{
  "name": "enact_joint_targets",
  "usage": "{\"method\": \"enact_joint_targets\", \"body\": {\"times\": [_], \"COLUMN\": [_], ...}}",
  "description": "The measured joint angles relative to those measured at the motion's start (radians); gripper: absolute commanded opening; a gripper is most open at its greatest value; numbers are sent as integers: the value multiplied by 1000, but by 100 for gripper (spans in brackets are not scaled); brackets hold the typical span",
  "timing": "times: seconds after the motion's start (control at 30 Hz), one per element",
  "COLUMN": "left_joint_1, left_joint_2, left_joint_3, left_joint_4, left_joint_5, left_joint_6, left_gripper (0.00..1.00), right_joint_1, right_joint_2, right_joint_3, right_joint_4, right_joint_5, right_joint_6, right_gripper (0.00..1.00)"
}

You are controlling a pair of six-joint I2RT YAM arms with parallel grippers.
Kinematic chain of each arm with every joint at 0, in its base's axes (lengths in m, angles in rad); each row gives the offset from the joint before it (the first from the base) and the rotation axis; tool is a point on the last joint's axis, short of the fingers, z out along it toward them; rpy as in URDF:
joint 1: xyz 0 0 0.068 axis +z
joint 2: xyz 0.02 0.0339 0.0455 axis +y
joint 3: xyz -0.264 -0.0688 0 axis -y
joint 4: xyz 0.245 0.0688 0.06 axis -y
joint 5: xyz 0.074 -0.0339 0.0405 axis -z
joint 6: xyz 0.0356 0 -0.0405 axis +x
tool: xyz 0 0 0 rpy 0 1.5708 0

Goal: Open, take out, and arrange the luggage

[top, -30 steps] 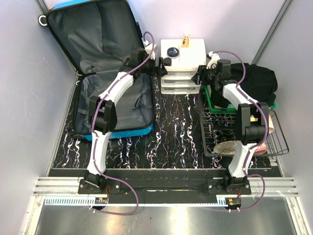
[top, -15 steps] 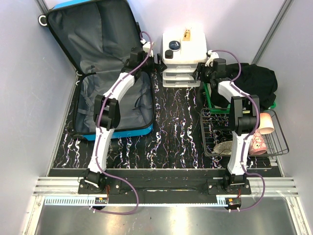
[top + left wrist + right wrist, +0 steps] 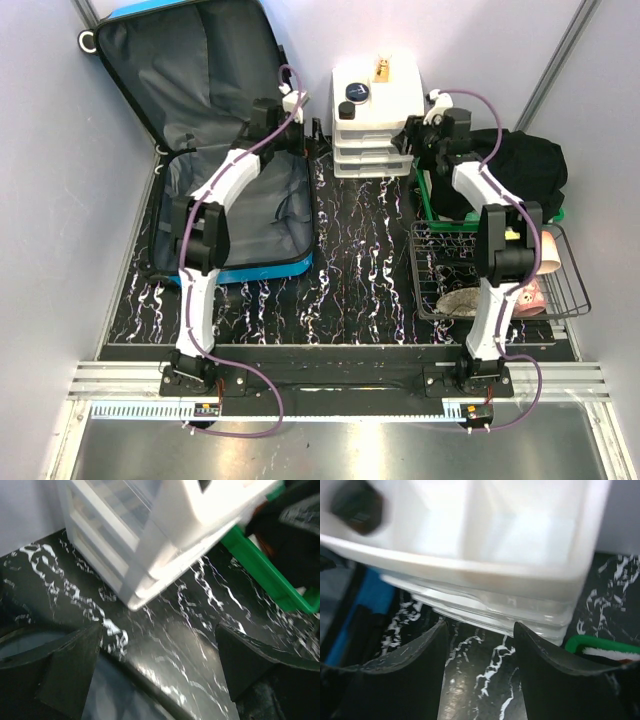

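luggage: small bright blue hard-shell suitcase [image 3: 265, 215] lies open at far left of black marbled bench [image 3: 360, 270], grey lining showing, lid leaning on far wall | left claw [image 3: 159, 630]: fingers apart, empty, between suitcase and white three-drawer plastic organiser [image 3: 145, 545] | right claw [image 3: 480, 625]: apart, empty, at organiser's right side

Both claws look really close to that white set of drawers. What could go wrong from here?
The open left gripper and open right gripper flank the white three-drawer plastic organiser. A sideways nudge might shift it and tip the round black object and small brownish object on top. The right arm also reaches over the green plastic tray holding a black cloth, which it could snag.
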Motion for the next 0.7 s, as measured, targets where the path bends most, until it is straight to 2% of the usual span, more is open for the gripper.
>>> {"method": "enact_joint_targets", "body": {"times": [0.17, 0.3, 0.4, 0.53, 0.7], "left_joint_1": [74, 171, 238, 266, 265], "left_joint_2": [-267, -429, -499, -533, -539], "left_joint_3": [-194, -246, -274, -364, -467], "left_joint_4": [-74, -82, -80, -89, -122], "left_joint_5": [65, 82, 83, 93, 99], "left_joint_6": [45, 59, 58, 43, 40], "left_gripper": [99, 99, 99, 99, 99], "right_joint_1": [34, 135, 217, 291, 323], "right_joint_2": [-160, -188, -114, 37, 182], "right_joint_3": [-12, 70, 201, 377, 469], "right_joint_4": [-11, -25, -56, -65, -66], "right_joint_5": [-77, -120, -130, -130, -89], "right_joint_6": [-49, -132, -185, -194, -195], "right_gripper": [64, 64, 64, 66, 67]}}
